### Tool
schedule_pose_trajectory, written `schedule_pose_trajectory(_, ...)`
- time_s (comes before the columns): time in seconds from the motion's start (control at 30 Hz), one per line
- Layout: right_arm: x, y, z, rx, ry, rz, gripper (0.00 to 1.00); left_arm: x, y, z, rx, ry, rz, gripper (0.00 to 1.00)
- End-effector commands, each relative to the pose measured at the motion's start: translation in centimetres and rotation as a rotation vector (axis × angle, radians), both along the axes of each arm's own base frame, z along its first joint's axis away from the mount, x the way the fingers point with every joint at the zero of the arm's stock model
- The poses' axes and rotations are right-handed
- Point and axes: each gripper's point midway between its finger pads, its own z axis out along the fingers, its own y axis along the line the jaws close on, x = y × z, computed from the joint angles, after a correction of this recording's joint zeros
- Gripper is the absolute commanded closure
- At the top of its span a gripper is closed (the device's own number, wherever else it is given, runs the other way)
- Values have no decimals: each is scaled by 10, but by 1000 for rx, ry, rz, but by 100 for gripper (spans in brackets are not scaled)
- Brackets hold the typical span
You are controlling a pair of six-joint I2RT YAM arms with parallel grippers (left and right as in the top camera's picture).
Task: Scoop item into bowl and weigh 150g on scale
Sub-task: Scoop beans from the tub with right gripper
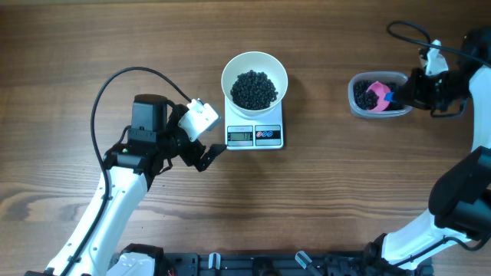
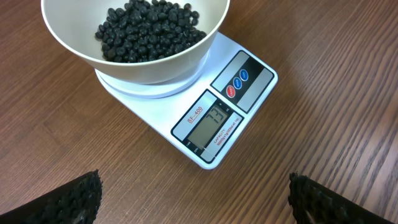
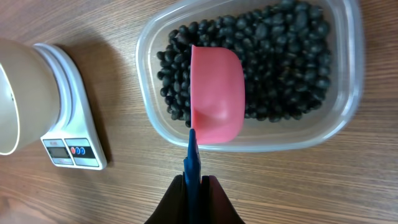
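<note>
The white bowl [image 1: 231,67] stands on the white scale [image 1: 268,136] and holds a heap of black beads [image 1: 254,90]. The left wrist view shows the bowl [image 2: 74,43], its beads [image 2: 146,28] and the scale [image 2: 205,121] just ahead. My left gripper [image 1: 201,147] hovers left of the scale, open and empty [image 2: 196,199]. At the right, my right gripper [image 1: 399,94] is shut on the blue handle [image 3: 193,155] of a pink scoop [image 3: 216,96]. The scoop lies over more black beads [image 3: 280,56] in the clear tub [image 3: 261,143].
The clear plastic tub [image 1: 360,109] sits near the table's right side, well apart from the scale. A black cable [image 1: 103,96] loops above the left arm. The right arm's base stands at the bottom right.
</note>
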Motion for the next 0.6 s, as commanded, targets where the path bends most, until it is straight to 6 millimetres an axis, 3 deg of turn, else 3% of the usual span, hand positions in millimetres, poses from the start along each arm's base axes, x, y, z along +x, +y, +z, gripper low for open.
schedule_pose_trajectory(0.0, -1, -19, -8, -43, 24, -40, 96, -1, 1, -3, -2, 14, 8, 0)
schedule_pose_trajectory(0.17, 2, -39, -7, -159, 30, -94, 96, -1, 1, -3, -2, 13, 8, 0)
schedule_pose_trajectory(0.3, 10, -44, -3, -200, -2, -119, 96, -1, 1, -3, -2, 13, 8, 0)
schedule_pose_trajectory(0.47, 15, -39, -5, -356, 29, -110, 95, -1, 1, -3, -2, 13, 7, 0)
schedule_pose_trajectory(0.57, 19, -35, 6, -482, 23, -117, 96, -1, 1, -3, -2, 13, 8, 0)
